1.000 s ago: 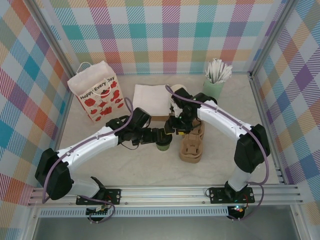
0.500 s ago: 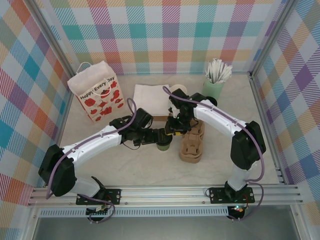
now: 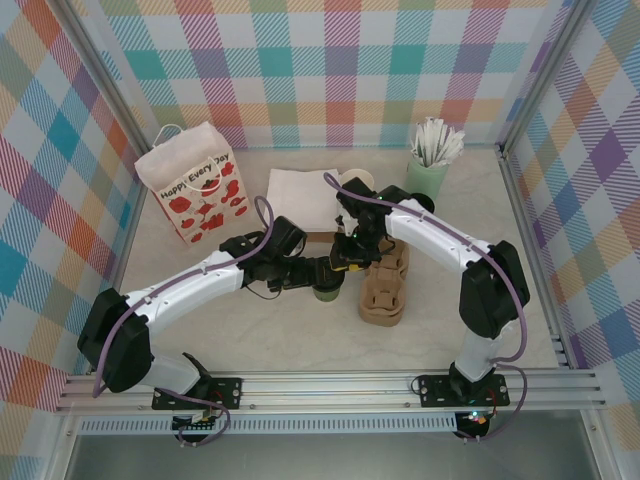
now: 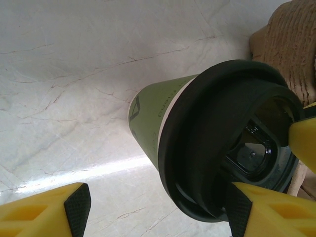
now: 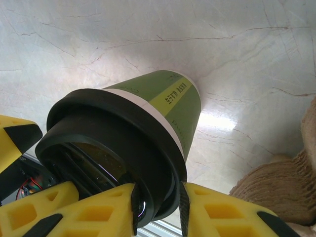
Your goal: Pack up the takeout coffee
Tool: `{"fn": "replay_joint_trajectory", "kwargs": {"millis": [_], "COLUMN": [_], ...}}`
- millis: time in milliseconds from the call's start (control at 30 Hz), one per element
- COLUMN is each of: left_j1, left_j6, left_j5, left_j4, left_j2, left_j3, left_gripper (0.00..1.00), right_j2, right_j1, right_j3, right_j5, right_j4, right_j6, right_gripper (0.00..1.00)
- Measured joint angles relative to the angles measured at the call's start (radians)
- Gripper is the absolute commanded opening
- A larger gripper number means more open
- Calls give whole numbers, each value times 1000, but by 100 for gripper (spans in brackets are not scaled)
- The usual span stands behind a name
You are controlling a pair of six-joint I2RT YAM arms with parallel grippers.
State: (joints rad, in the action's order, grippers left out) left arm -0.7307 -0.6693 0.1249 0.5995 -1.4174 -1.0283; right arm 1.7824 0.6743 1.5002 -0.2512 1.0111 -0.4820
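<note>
- The takeout coffee (image 3: 325, 291) stands on the table (image 3: 300, 345) near the middle, just left of the cardboard cup carrier (image 3: 385, 290) and well apart from the printed paper bag (image 3: 195, 185) at the far left.
- A black lid (image 5: 98, 118) sits on the cup's mouth, so the lidding looks done or nearly done.
- What appears left: the cup is not in a carrier pocket, and nothing is in the bag as far as can be seen.
- The right hand (image 5: 158, 210) is clenched on the rim of the black lid, with one pad inside the edge and one outside.
- The left hand (image 4: 158, 210) is released. Its fingers straddle the lidded top, and the left-side finger (image 4: 49, 210) stands clear of the cup.
- From above, both arms meet over the cup and cover most of it. That view gives the layout: bag, carrier and cup in relation to each other.
- The wrist views add what the top view hides: the lid, the green wall of the cup, and how each hand's fingers sit against it.
- The left wrist view also catches a yellow finger of the other hand at the lid's right edge.
</note>
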Motion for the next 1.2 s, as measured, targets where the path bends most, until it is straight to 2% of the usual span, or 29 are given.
{"fn": "replay_joint_trajectory", "kwargs": {"millis": [500, 833, 933, 1200], "left_j1": [-1, -1, -1, 0], "left_j6": [-26, -46, -46, -21], "left_j5": [18, 29, 32, -14], "left_j4": [-92, -152, -148, -4], "left_j2": [26, 45, 45, 31], "left_j3": [67, 110, 100, 10], "left_gripper": [63, 62, 63, 78], "right_j2": [24, 35, 37, 36], "right_j1": [0, 0, 0, 0], "right_j3": [19, 37, 48, 111], "right_j5": [4, 5, 15, 84], "right_j4": [27, 46, 56, 101], "right_j6": [19, 27, 34, 50], "right_gripper": [28, 28, 30, 36]}}
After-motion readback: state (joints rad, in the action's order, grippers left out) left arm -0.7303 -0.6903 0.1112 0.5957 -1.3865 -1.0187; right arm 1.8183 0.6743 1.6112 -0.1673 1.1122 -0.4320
